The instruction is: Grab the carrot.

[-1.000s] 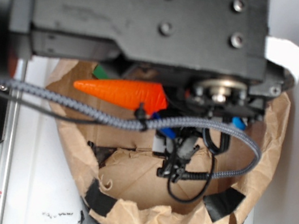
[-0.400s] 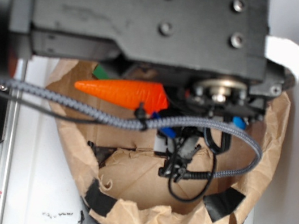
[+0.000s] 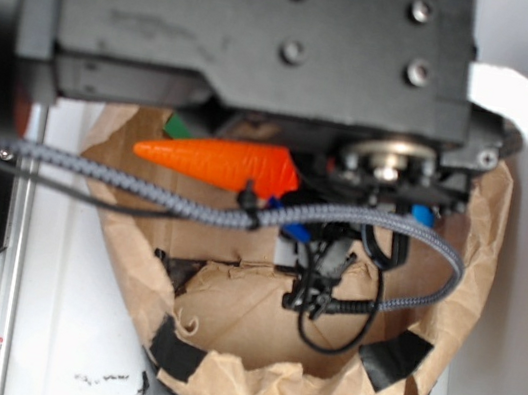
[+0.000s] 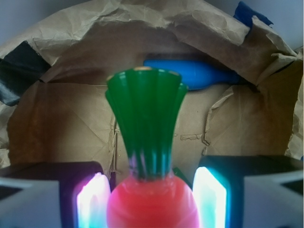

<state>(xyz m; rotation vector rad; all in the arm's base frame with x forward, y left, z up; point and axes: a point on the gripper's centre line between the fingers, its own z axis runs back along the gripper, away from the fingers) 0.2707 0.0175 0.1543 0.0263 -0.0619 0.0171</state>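
Observation:
The orange carrot (image 3: 214,162) lies level under the black arm in the exterior view, its tip pointing left over the paper bag's rim. In the wrist view the carrot (image 4: 152,202) fills the space between my two glowing fingers, with its green ridged stem (image 4: 145,128) pointing away from me. My gripper (image 4: 149,199) is shut on the carrot's thick end, and both pads (image 4: 92,202) touch its sides. In the exterior view the arm hides the fingers themselves.
A crumpled brown paper bag (image 3: 242,387), patched with black tape (image 3: 395,356), surrounds the workspace. A blue bottle (image 4: 190,73) lies against its far wall. A green block (image 3: 179,128) peeks out behind the carrot. A grey cable (image 3: 144,188) crosses in front.
The carrot has shifted a few pixels to the right with the gripper. The dangling cable loop has moved slightly right too.

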